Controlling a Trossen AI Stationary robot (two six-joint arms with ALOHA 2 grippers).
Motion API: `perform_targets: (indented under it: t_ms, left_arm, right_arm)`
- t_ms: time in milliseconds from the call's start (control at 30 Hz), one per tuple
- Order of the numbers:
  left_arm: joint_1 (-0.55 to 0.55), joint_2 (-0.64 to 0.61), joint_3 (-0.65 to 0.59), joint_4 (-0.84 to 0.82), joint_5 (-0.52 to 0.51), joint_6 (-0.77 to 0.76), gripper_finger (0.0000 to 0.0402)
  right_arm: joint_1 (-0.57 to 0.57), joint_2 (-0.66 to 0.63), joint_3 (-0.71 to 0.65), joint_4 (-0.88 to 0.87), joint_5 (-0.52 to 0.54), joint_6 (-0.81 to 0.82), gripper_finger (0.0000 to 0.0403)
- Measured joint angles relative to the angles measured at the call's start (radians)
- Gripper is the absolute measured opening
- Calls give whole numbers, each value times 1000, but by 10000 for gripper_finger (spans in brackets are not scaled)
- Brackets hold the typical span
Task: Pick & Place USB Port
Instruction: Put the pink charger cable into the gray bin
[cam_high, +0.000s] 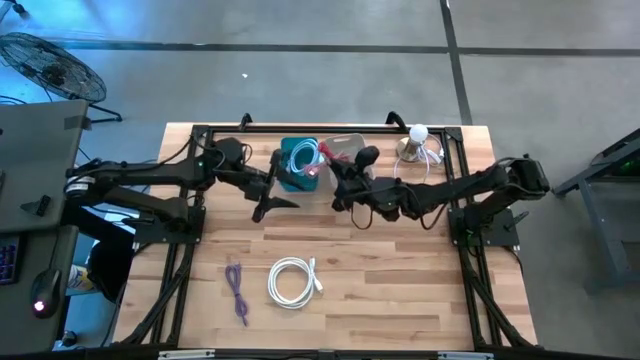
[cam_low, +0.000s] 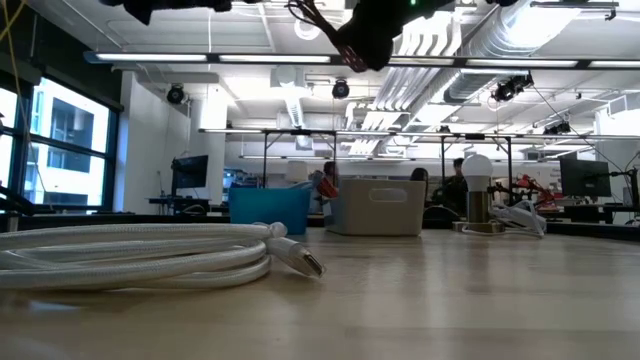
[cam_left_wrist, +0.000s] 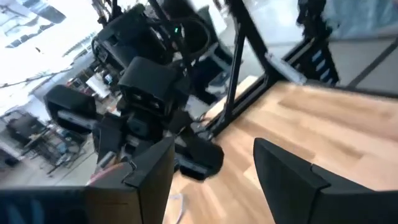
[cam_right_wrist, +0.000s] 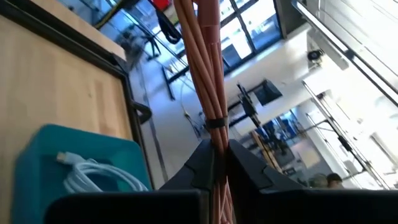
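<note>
Back of counter: your way is crowded; the teal bin and clear bin sit side by side, the lamp to their right.
Middle: both arms meet just in front of the bins, left claw beside right claw.
Front: you pass freely except at the white cable coil and purple cable.

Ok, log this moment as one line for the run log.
left gripper: jaws open, empty, beside teal plastic bin | right gripper: jaws shut on bundled pink cable, raised by clear bin | white coiled cable, purple cable: on table
</note>
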Motion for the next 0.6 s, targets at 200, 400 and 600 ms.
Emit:
perform_targets:
  t_ms: [200,400,600]
  left_arm:
    - [-8,-88,0,-163,-15,78,215]
    - [-10,-166,0,-322,-38,108,215]
    - [-50,-193,0,-401,-86,124,215]
  right_arm:
    - [-86,-6,0,-58,-50,59,17]
    - [-245,-58,-1,-217,-248,287,17]
    - [-401,-102,-1,-307,-469,441,17]
